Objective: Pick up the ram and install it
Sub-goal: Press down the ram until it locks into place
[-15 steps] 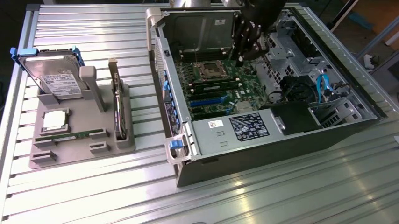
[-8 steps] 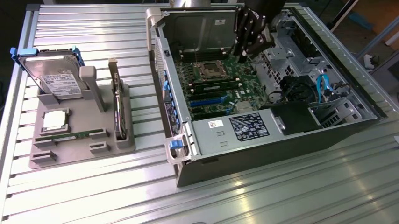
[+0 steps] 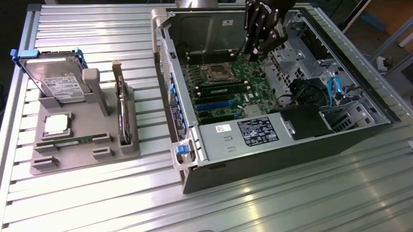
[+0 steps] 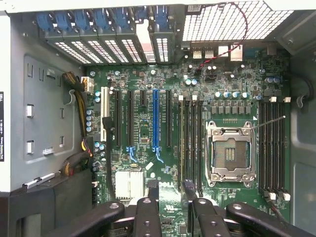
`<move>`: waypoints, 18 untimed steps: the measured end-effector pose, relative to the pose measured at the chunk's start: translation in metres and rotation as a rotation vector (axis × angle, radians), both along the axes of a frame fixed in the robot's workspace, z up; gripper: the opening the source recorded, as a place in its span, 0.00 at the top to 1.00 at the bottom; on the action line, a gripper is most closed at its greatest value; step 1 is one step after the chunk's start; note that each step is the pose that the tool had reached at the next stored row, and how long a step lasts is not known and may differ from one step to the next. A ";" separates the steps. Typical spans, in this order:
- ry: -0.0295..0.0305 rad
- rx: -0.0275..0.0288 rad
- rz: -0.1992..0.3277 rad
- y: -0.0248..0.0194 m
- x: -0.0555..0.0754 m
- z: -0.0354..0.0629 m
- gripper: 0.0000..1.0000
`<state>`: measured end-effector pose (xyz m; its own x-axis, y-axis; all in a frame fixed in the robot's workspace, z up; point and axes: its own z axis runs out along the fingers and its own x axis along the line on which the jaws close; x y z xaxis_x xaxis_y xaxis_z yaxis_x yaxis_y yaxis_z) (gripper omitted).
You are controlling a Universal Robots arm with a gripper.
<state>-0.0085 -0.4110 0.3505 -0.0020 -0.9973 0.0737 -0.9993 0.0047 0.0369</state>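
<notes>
RAM (image 3: 71, 140) stands on its long edge in the grey tray (image 3: 45, 166) at the exterior view's left, well apart from the open computer case (image 3: 193, 145) on the right. It looks light, thin, stiff and fragile, best held by its long edges, clear of the chips. The gripper (image 3: 261, 48) hangs open and empty inside the case. The wrist view adds the motherboard (image 4: 148, 133), its empty memory slots (image 4: 190, 143) and the processor socket (image 4: 230, 153).

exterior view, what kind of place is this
Probably a robotics lab bench for PC assembly: an open computer case lies on a ribbed aluminium table, and a grey fixture beside it holds a hard drive and the ram.
</notes>
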 end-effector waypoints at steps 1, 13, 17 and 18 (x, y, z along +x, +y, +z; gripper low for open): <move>0.0000 0.0000 0.000 0.0000 0.000 0.0000 0.68; 0.0000 0.0000 0.000 0.0000 0.000 0.0000 0.83; 0.0000 0.0000 0.000 0.0000 0.000 0.0000 0.89; 0.0000 0.0000 0.000 0.0000 0.000 0.0000 0.89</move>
